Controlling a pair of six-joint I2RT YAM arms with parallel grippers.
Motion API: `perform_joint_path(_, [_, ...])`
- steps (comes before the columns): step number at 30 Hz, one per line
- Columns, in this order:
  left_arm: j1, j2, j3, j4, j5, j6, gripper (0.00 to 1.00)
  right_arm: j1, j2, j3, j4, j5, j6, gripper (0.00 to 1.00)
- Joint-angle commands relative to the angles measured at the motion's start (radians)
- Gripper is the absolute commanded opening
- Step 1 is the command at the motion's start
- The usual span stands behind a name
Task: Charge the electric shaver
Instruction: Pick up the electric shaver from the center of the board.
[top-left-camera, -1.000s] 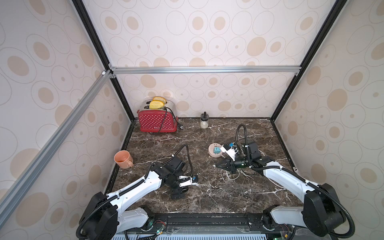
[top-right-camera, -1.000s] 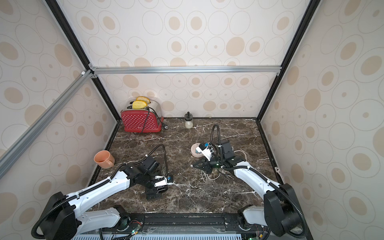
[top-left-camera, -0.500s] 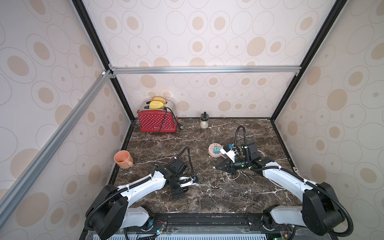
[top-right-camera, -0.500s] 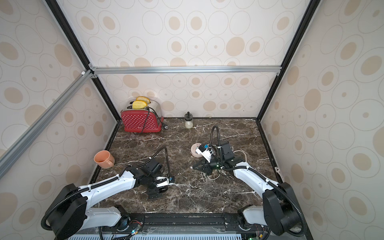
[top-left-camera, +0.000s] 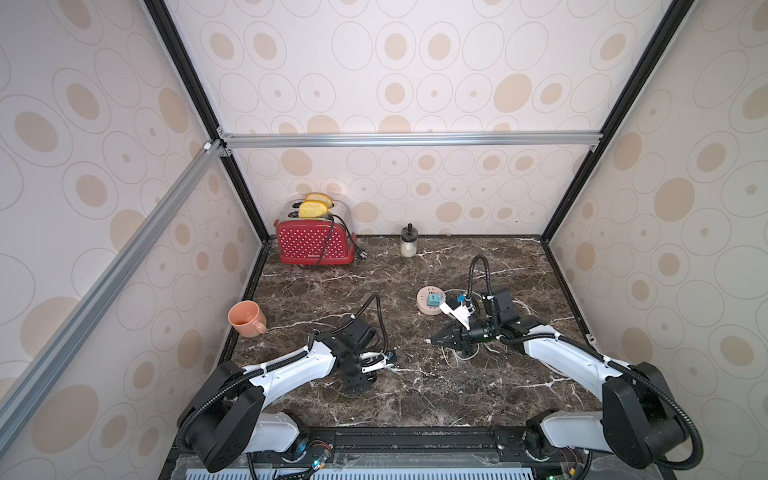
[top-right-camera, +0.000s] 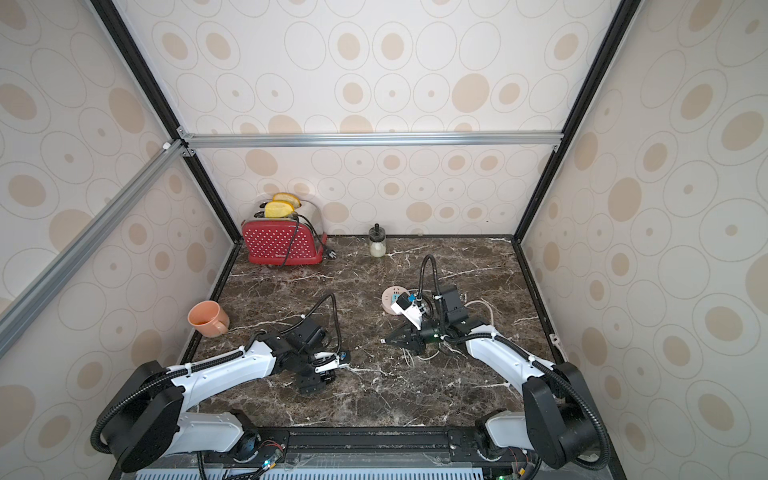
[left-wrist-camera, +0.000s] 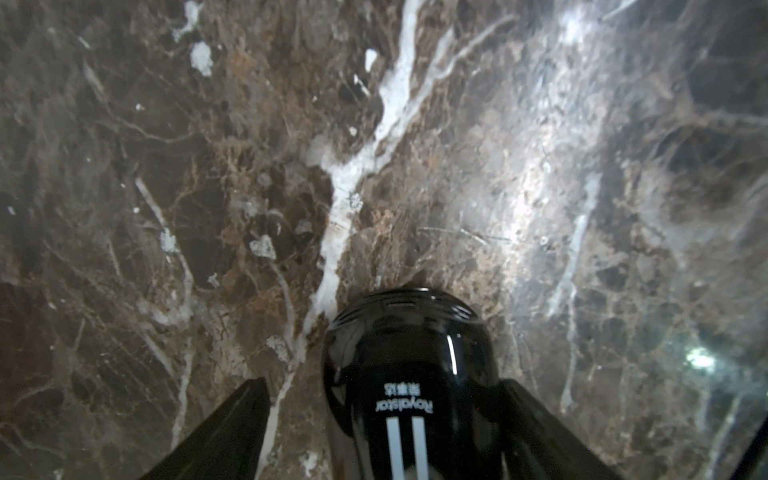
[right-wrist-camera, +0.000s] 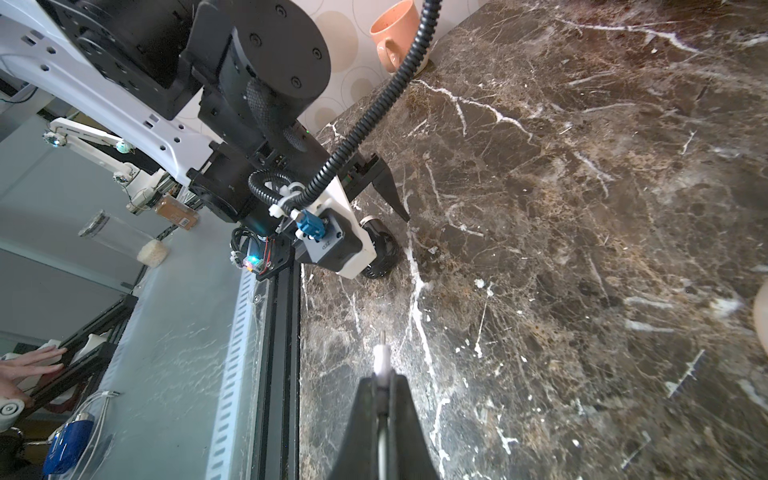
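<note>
A dark marble counter (top-left-camera: 436, 399) floored the wallpapered enclosure. The left fingers (left-wrist-camera: 232, 432) stood spread either side of the electric shaver (left-wrist-camera: 407, 332), which rested on the counter toward its front, while the right fingers (right-wrist-camera: 361, 424) pinched the white charging plug (right-wrist-camera: 381, 359). An off-centre closure would probably skid the glossy shaver aside.

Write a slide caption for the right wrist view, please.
Right gripper pinches the white charging plug, aimed toward the shaver.

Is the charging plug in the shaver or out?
Out. The right gripper pinches the white cable plug, its tip bare over the marble countertop, apart from the electric shaver at the left gripper.
</note>
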Motion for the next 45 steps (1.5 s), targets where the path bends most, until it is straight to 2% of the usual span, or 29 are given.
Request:
perform_joint_path(1, [-0.009, 0.001, -0.004, -0.009, -0.028, 0.015, 0.92, -0.003, 0.0, 0.01, -0.023, -0.023, -0.038, 0.0])
perform_joint_path(8, [-0.007, -0.002, -0.006, -0.018, -0.057, 0.022, 0.94, -0.003, 0.008, 0.015, -0.023, -0.022, -0.036, 0.0])
perform_joint_path(14, [-0.007, 0.039, 0.008, -0.017, -0.027, 0.021, 0.85, -0.004, 0.005, 0.016, -0.035, -0.014, -0.038, 0.0])
perform_joint_path(21, [-0.007, 0.053, 0.02, -0.007, -0.013, 0.047, 0.54, -0.004, 0.023, 0.028, -0.066, -0.011, -0.026, 0.0])
perform_joint_path(24, [0.0, 0.019, 0.017, 0.034, -0.006, 0.033, 0.44, -0.002, 0.061, 0.054, -0.104, -0.023, -0.006, 0.0])
perform_joint_path(25, [0.007, 0.001, 0.016, 0.052, 0.004, 0.028, 0.36, -0.003, 0.072, 0.057, -0.105, -0.029, 0.005, 0.0])
perform_joint_path(26, [0.014, -0.02, 0.014, 0.077, 0.008, 0.017, 0.26, -0.003, 0.08, 0.058, -0.099, -0.034, 0.024, 0.0])
perform_joint_path(27, [0.022, -0.047, 0.009, 0.104, 0.014, 0.009, 0.21, -0.003, 0.087, 0.059, -0.087, -0.046, 0.044, 0.0])
perform_joint_path(33, [0.057, -0.159, 0.011, 0.189, 0.081, 0.041, 0.02, -0.002, 0.116, 0.052, 0.03, -0.104, 0.222, 0.0])
perform_joint_path(35, [0.065, -0.163, 0.026, 0.19, 0.119, 0.078, 0.0, 0.003, 0.133, 0.058, 0.073, -0.124, 0.295, 0.0])
perform_joint_path(37, [0.078, -0.157, 0.037, 0.149, 0.223, 0.205, 0.0, 0.013, 0.147, 0.072, 0.09, -0.129, 0.348, 0.0])
perform_joint_path(38, [0.079, -0.152, 0.037, 0.16, 0.243, 0.224, 0.0, 0.019, 0.153, 0.079, 0.099, -0.134, 0.374, 0.0])
perform_joint_path(42, [0.081, -0.127, 0.043, 0.235, 0.29, 0.224, 0.0, 0.053, 0.187, 0.101, 0.127, -0.147, 0.46, 0.0])
perform_joint_path(45, [0.081, -0.127, 0.027, 0.311, 0.308, 0.236, 0.0, 0.065, 0.203, 0.082, 0.227, -0.161, 0.549, 0.0])
